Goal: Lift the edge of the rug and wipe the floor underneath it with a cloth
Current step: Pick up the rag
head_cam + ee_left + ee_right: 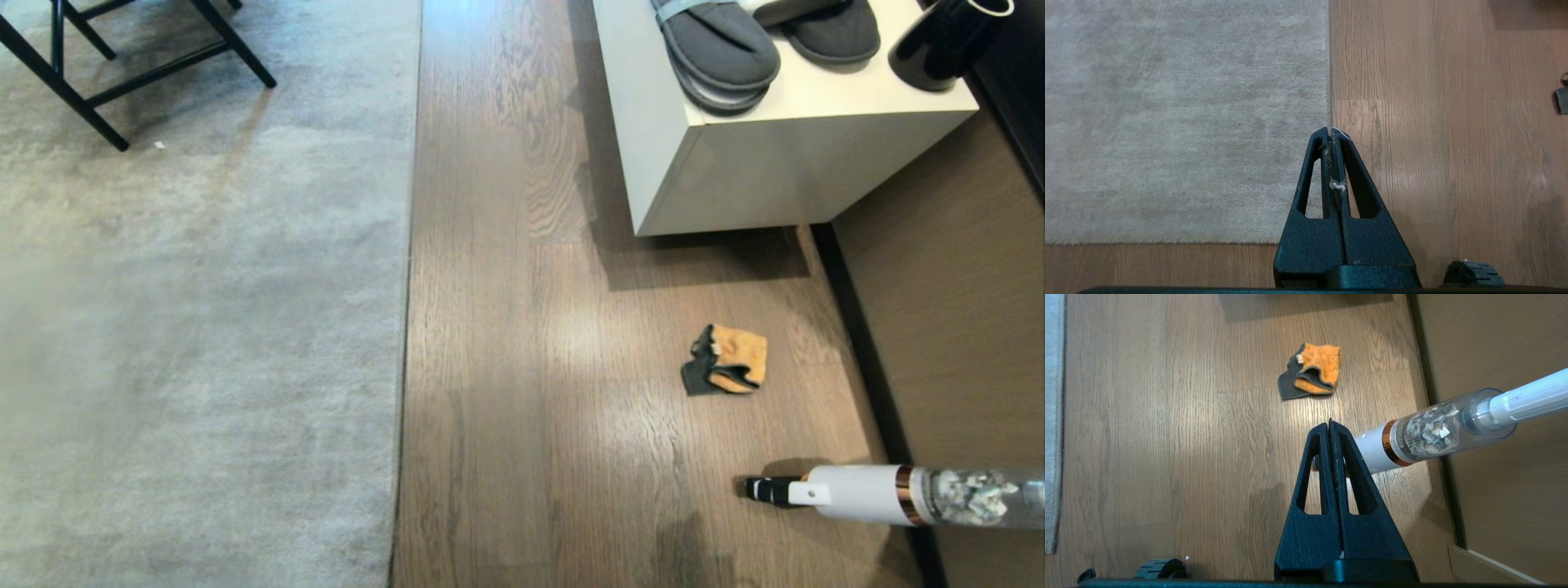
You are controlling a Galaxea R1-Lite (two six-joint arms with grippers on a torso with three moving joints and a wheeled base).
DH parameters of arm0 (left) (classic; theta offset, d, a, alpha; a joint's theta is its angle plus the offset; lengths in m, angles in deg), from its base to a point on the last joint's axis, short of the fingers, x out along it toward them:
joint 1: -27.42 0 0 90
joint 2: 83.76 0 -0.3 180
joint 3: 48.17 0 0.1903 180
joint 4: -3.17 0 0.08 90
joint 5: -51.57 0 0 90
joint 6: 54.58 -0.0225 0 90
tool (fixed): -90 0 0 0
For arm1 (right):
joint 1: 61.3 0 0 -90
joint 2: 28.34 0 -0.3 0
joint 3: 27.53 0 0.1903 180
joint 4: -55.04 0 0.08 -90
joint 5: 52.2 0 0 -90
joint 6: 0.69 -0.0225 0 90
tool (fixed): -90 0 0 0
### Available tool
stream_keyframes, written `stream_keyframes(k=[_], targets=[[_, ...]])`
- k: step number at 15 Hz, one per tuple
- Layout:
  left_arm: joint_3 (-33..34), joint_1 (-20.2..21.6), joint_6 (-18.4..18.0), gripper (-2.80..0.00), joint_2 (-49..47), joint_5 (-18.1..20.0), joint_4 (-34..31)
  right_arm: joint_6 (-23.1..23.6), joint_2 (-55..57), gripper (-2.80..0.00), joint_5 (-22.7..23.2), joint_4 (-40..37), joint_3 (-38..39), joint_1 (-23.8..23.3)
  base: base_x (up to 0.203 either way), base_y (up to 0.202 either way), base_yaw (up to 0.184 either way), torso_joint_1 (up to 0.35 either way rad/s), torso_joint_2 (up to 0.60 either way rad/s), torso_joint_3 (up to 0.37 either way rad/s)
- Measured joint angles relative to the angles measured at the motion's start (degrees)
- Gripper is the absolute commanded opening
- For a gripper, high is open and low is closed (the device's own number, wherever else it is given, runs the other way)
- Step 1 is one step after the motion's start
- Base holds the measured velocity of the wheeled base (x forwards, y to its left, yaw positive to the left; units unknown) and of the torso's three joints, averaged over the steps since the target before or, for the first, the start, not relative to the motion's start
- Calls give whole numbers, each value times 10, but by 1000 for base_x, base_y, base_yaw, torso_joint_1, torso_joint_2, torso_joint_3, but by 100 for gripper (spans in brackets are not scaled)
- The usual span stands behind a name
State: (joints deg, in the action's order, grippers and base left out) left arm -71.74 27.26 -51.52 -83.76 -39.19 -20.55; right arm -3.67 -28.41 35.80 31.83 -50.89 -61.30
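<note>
Presently, head view: neither gripper in frame; the rug edge lies flat along the floor, and the cloth, crumpled with orange face and dark grey face both showing, sits on bare planks well apart from it; a handheld vacuum lies near the cloth toward the wall, and a white block beyond carries grey slippers and a black mug; black chair legs stand on the rug far off. Left wrist view: left gripper, fingers pressed together and holding nothing, with lint and a stray thread caught at the tips, hangs above the border of the rug, whose square corner lies just behind and to one side of the tips. Risk: that lint may foul a clean pinch, and a flat, thin edge offers little to catch, so the tips could skid over the pile. Right wrist view: right gripper, fingers likewise pressed together and empty, hangs over the planks with the cloth ahead of the tips and the vacuum's clear dust chamber just beside them. Risk: a reach toward the cloth could knock the vacuum, or nip only one loose fold so the rag trails; neither step has begun.
</note>
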Motion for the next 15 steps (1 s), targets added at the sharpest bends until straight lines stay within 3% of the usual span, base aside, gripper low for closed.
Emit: stream_keyframes(k=[15], targets=[[0,0,1,-280,0,1,-1,0,0,-280,0,0,0,0,0,0,0,3,1,-198]])
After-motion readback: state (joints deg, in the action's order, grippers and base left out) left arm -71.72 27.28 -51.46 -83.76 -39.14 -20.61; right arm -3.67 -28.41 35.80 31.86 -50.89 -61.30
